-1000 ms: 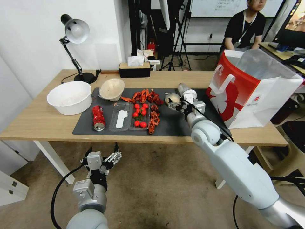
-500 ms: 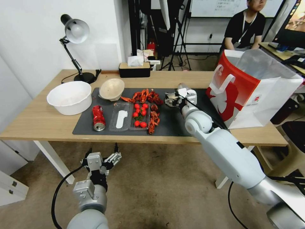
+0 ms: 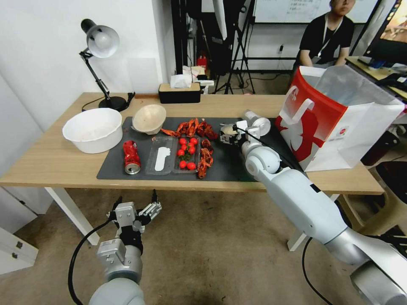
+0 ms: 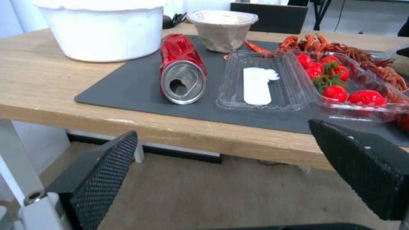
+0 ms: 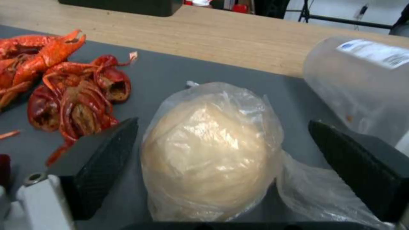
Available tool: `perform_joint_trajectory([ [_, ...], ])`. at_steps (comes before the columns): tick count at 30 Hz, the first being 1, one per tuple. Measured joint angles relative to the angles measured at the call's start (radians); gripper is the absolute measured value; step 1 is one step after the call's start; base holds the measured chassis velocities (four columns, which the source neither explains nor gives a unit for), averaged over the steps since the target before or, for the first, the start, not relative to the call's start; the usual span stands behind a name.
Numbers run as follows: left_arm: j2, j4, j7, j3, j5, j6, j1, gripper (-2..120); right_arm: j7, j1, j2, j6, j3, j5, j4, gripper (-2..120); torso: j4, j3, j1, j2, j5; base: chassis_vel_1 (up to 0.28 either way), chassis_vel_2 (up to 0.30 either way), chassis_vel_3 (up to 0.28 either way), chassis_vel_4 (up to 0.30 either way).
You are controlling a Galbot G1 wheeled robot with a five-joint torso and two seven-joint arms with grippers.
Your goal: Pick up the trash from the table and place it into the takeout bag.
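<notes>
A beige paper ball (image 5: 213,150) wrapped in clear film lies on the dark mat (image 3: 229,167) of the table (image 3: 55,163). My right gripper (image 5: 223,127) stands open with a finger on each side of the ball (image 3: 229,129) and a gap to each. A clear white-lidded cup (image 3: 256,123) lies on its side just beside the right gripper (image 3: 229,134). The takeout bag (image 3: 335,118) stands open at the table's right end. A crushed red can (image 3: 131,157) and a beige paper bowl (image 3: 149,119) sit at the mat's left. My left gripper (image 3: 135,209) is held open in front of the table's front edge.
A big white bowl (image 3: 93,129) sits left of the mat. Clear trays hold cherry tomatoes (image 3: 186,152), with crayfish shells (image 3: 195,127) behind and beside them. A desk lamp (image 3: 99,42) and a black tissue box (image 3: 179,93) stand along the far edge.
My right gripper has moved forward and to the left, from beside the ball to straddling it, and the cup now shows fully. The left arm has not moved.
</notes>
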Motion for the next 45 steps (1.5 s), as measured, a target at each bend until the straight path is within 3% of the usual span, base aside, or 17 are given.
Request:
perform_joint_trajectory([
  [6,-0.001,0.000,0.000,0.000,0.000,-0.001,0.002,100,-0.009,-0.003,-0.004,0.002,0.002,0.000,-0.001,89,0.0000,0.000,0.000,0.000,0.0000,0.000,0.000,0.000,0.000],
  [8,-0.002,0.000,0.000,0.000,0.000,-0.001,0.002,100,-0.014,-0.004,-0.006,0.003,0.003,0.000,-0.002,76,0.0000,0.000,0.000,0.000,-0.0001,0.000,0.000,0.000,0.000],
  [14,-0.003,0.001,0.000,0.001,0.000,-0.002,0.002,100,-0.017,-0.007,-0.006,0.004,0.003,0.000,-0.002,61,0.0001,0.000,0.000,0.000,0.0000,0.000,0.000,0.000,0.000],
  [20,-0.004,0.001,-0.001,0.001,0.001,-0.008,0.004,100,-0.027,-0.009,-0.007,0.003,0.002,-0.001,-0.003,32,0.0001,0.000,0.000,0.000,0.0000,0.000,0.000,0.000,0.000],
  [27,-0.001,-0.003,-0.006,-0.002,0.001,-0.023,0.006,100,-0.019,-0.023,-0.006,-0.011,0.005,0.000,0.000,9,0.0002,0.000,0.000,0.000,-0.0001,0.000,0.000,0.000,0.000],
  [36,-0.001,0.001,-0.013,0.000,0.001,-0.032,0.005,100,-0.005,-0.037,-0.024,-0.016,0.020,0.023,0.023,4,-0.0001,0.000,0.000,0.000,0.0000,0.000,0.000,0.000,0.000],
  [45,0.000,-0.007,-0.017,-0.010,0.003,-0.030,0.006,100,-0.036,-0.058,-0.138,0.053,0.126,0.042,0.323,4,0.0000,0.000,0.000,0.000,0.0001,0.000,0.000,0.000,0.000],
])
